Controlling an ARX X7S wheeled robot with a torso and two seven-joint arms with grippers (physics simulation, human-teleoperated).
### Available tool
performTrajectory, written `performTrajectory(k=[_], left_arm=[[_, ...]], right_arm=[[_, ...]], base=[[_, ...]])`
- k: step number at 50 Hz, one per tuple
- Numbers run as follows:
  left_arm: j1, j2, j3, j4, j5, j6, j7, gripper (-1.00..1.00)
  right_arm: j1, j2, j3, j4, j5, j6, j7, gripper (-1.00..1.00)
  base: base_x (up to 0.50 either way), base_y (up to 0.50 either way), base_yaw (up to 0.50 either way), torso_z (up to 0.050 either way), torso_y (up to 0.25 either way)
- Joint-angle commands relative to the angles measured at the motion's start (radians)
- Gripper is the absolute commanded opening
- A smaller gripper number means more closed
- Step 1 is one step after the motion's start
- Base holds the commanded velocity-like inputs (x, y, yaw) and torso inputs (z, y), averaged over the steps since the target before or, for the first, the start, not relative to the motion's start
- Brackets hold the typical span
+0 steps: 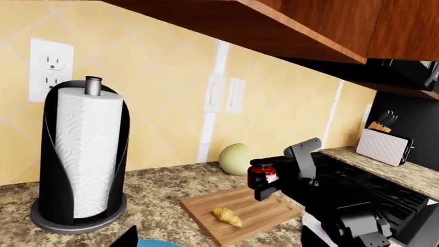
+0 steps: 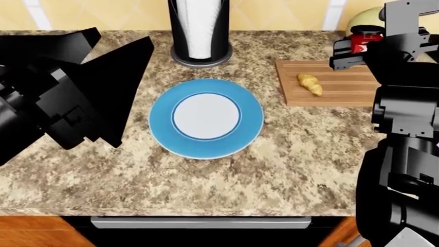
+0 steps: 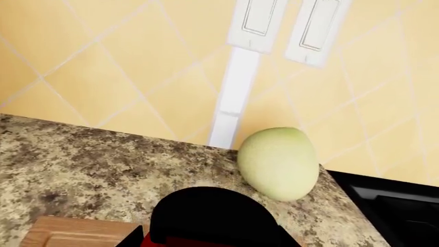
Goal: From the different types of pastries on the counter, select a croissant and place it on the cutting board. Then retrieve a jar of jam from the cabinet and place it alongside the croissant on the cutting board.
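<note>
The small round jar of red jam with a black lid (image 1: 262,173) is clenched between the jaws of the right gripper (image 1: 268,177), which is carried above the far edge of the rectangular light-brown grooved wooden cutting board (image 1: 257,211). The jar is held upright, presumably so that it can be lowered onto its base. It is judged not yet to be set down; in the right wrist view its black lid and part of its red body are seen, close under the camera.

The tiny golden-yellow ridged croissant (image 2: 310,83) is lying on the board, towards the side nearer the plate. A bare strip of board is left between the croissant and the jar, which is probably the intended landing place alongside the pastry.

A pale green round fruit (image 3: 279,162) is resting on the speckled beige-and-brown granite counter (image 2: 274,154) just behind the board, near the tiled wall; it could be nudged if the jar is carried too far back. A black paper-towel holder with a white roll (image 1: 82,154) and a blue-and-white round plate (image 2: 205,118) stand well apart from the board. The left gripper (image 2: 120,77) is held aside over the counter, its black fingers spread and nothing between them.
</note>
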Motion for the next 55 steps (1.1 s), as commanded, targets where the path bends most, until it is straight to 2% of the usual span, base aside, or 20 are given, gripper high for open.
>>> performTrajectory(k=[1,32,33,55], left_arm=[[0.003,-0.002,0.001,0.002,0.004,0.000,0.003,1.00],[0.007,-0.005,-0.002,-0.001,-0.001,0.011,0.005,1.00],[0.008,-0.005,-0.002,-0.001,-0.001,0.012,0.006,1.00],[0.009,-0.007,-0.006,0.002,-0.003,0.020,0.008,1.00]], right_arm=[[0.006,0.002,-0.007,-0.008,-0.015,0.003,-0.009,-1.00],[0.008,0.007,-0.018,0.005,-0.014,0.035,-0.005,-1.00],[0.010,0.008,-0.018,0.008,-0.014,0.037,-0.003,1.00],[0.023,0.011,-0.013,-0.044,-0.009,0.088,-0.021,1.00]], base=[[0.00,0.00,0.00,0.000,-0.111],[0.00,0.00,0.00,0.000,-0.091],[0.00,0.00,0.00,0.000,0.000],[0.00,0.00,0.00,0.000,0.000]])
